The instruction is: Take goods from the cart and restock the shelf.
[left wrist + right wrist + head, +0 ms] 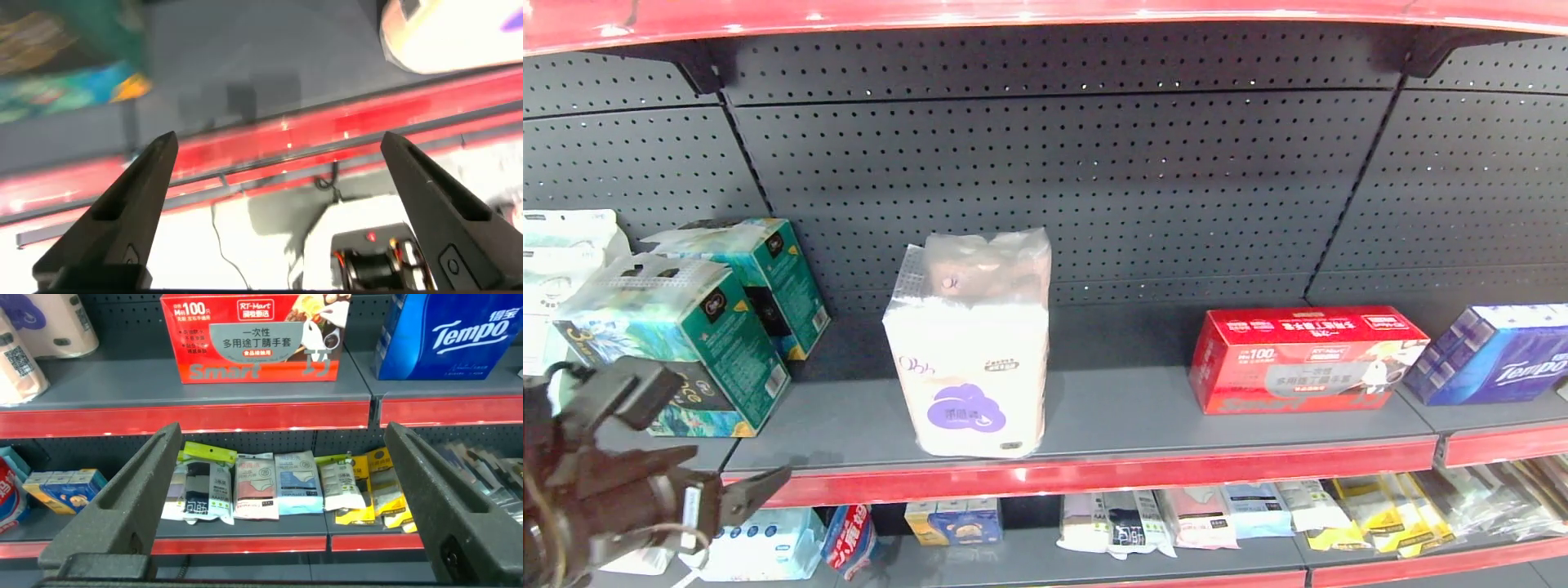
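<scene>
Shelf (1135, 392) check, middle level. Roll pack (970, 376), white with a purple cloud mark, stands upright near the front edge, a little left of centre and apart from the other goods.

Left of it are two green boxes. Near box (678, 343) sits tilted at the front. Far box (776, 278) is just behind it toward the back panel; I cannot tell whether the two touch. White packs (556, 261) are at the far left, behind the near box.

Right of the roll pack, well apart, red box (1303, 359) lies flat with its long face forward. Blue pack (1503, 351) is just beside it in the next bay to the right.

My left tool (278, 139): fingers spread wide, empty. It hangs low at the left, in front of the shelf's red edge (1094, 472) and below the near box. In its wrist view the red edge runs across between the fingers, with a corner of the roll pack beyond.

My right tool (282, 429): fingers likewise wide apart, empty. It faces the shelving in front of the red box and blue pack, at about the level of the lower shelf (1029, 563), where flat packets (1201, 514) lie in a row. Small box (954, 520) sits on that lower shelf, left of the packets.
</scene>
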Robot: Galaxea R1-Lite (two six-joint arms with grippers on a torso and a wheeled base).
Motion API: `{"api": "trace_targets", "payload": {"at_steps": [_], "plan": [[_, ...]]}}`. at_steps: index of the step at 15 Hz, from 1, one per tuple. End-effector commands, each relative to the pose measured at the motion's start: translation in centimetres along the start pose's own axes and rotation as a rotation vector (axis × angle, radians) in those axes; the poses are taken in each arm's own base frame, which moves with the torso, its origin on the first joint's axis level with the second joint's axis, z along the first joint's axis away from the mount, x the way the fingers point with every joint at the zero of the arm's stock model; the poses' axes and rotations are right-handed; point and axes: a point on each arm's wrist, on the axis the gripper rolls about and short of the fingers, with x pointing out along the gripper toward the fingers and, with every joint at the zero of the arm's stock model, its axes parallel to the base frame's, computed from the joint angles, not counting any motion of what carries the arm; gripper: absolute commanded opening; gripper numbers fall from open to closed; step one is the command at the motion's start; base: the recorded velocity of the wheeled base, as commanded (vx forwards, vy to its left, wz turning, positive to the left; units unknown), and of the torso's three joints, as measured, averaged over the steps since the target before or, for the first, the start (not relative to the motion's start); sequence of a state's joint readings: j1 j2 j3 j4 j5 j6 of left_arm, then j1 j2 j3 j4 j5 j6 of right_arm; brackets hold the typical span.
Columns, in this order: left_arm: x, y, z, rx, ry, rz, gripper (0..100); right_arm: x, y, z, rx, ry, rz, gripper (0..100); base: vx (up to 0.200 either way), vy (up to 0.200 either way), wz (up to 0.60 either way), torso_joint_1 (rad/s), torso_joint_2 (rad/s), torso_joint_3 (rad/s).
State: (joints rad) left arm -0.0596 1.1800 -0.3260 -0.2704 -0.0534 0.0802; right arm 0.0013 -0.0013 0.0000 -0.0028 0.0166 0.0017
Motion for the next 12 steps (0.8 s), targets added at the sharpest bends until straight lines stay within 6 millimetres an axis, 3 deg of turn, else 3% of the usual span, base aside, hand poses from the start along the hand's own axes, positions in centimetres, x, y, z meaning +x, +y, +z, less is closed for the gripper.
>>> {"api": "trace_targets", "payload": {"at_steps": [1, 4, 6, 12], "plan": [[-8.0, -0.4, -6.4, -0.029, -0.282, 0.120, 100, 0.0, 0.0, 0.0, 0.000, 0.001, 0.001, 100, 0.000, 0.000, 0.00, 0.000, 0.00, 0.000], [-10.3, -1.6, -10.2, 0.002, -0.474, 0.103, 100, 0.0, 0.0, 0.0, 0.000, 0.001, 0.001, 100, 0.000, 0.000, 0.00, 0.000, 0.00, 0.000], [-10.1, -2.0, -12.9, 0.008, -0.559, 0.104, 100, 0.0, 0.0, 0.0, 0.000, 0.001, 0.001, 100, 0.000, 0.000, 0.00, 0.000, 0.00, 0.000], [-10.0, -2.1, -13.2, -0.096, -0.535, 0.077, 100, 0.0, 0.0, 0.0, 0.000, 0.001, -0.001, 100, 0.000, 0.000, 0.00, 0.000, 0.00, 0.000]]}}
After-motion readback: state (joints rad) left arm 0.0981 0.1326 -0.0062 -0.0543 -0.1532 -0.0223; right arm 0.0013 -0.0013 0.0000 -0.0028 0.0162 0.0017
